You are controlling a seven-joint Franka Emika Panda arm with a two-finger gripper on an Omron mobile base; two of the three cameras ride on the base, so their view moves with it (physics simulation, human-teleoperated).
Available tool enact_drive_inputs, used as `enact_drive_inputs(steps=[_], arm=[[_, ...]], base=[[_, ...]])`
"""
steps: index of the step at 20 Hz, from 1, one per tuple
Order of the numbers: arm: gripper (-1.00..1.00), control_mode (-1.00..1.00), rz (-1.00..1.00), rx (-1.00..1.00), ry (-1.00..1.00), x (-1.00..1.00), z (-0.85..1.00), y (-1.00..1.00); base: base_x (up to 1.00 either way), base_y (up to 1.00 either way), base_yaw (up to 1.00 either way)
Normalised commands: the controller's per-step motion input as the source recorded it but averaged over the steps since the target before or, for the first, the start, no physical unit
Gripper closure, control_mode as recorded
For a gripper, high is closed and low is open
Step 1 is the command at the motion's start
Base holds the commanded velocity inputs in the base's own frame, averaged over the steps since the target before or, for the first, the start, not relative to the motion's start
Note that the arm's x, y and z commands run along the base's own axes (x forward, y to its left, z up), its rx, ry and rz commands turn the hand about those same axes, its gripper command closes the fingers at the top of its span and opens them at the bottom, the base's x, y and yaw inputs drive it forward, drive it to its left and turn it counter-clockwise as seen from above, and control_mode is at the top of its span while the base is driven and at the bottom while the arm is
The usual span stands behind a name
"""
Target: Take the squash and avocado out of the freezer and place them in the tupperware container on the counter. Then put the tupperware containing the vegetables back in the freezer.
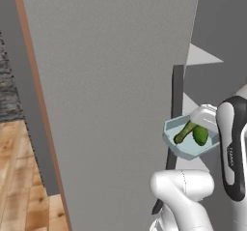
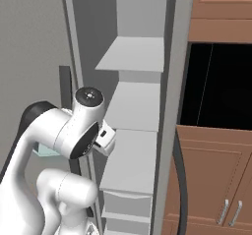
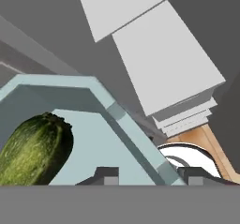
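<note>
Left base view: the gripper [image 1: 205, 116] is at the far rim of the tupperware container [image 1: 179, 148], which hangs tilted in the air just in front of the edge of the closed door beside the open freezer [image 1: 111, 104]; how wide the jaws stand cannot be read from this side. One squash [image 1: 185, 132] and one avocado [image 1: 200, 135] lie in the tray, touching each other. The door's dark handle [image 1: 176, 99] runs down just beside the tray, and the arm's own white links stand in front and below.

Right base view: the arm's elbow covers most of the tray, leaving one pale corner at its left. Three pale shelves are stacked inside the freezer, with drawers below them. Brown cabinets [image 2: 216, 175] stand to the right.

Hand view: the two fingertips [image 3: 107, 174] sit either side of the tray's rim, one inside and one outside, with the rim between them; whether they press it I cannot tell. The squash's end lies inside the tray, near the inner fingertip. Freezer shelves show beyond.
</note>
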Motion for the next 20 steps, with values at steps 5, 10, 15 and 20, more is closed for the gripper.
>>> enact_drive_inputs(steps=[5,10,15,20], arm=[[1.00,-1.00,-0.02,0.00,-0.17,-0.26,0.21,-0.20],[1.00,-1.00,-0.11,0.00,-0.16,-0.64,0.32,-0.18],[1.00,-1.00,-0.26,0.00,-0.04,-0.27,0.45,-0.22],[1.00,-1.00,-0.36,0.05,0.00,-0.02,0.51,-0.36]], base=[[0.00,0.00,0.00],[0.00,0.00,0.00],[0.00,0.00,0.00],[0.00,0.00,0.00]])
